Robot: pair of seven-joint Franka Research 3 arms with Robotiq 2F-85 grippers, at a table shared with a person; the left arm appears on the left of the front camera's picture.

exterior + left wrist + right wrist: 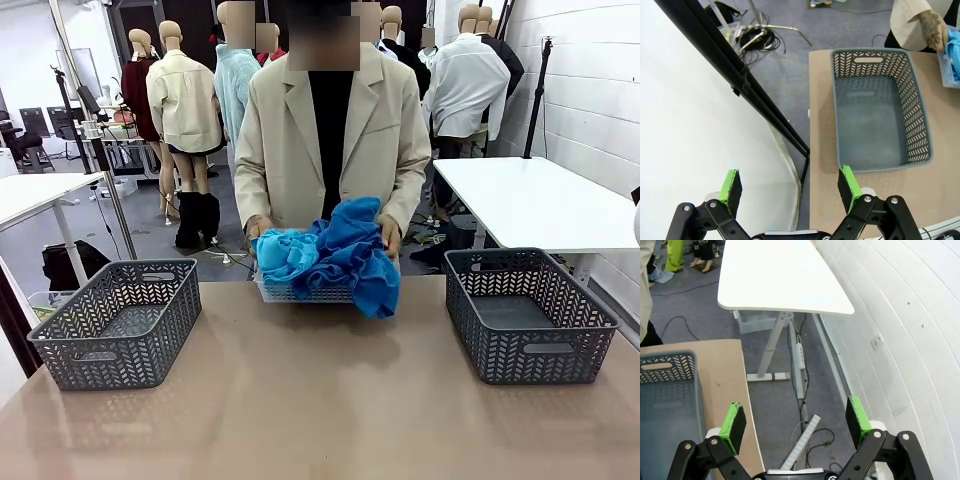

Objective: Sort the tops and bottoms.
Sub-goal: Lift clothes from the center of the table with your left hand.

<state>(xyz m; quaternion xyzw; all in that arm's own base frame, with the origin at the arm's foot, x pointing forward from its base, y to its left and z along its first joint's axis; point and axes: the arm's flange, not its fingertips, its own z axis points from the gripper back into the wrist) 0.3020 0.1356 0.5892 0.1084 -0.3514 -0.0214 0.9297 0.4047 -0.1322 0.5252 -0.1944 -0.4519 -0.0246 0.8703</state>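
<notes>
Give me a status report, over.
Left gripper open, right gripper open, both empty. Blue shirts heaped in white basket, far edge. Person's hands on basket.

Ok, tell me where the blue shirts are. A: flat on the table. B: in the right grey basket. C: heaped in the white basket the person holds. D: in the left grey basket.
C: the blue shirts spill over the white basket gripped by the person at the far edge of the table.

Your front camera looks across the worktop [320,400] toward the person [330,140], mid-range. Each wrist camera looks steeply down beyond a worktop end, sharing the left basket [912,115] or right basket [670,369] with it.
</notes>
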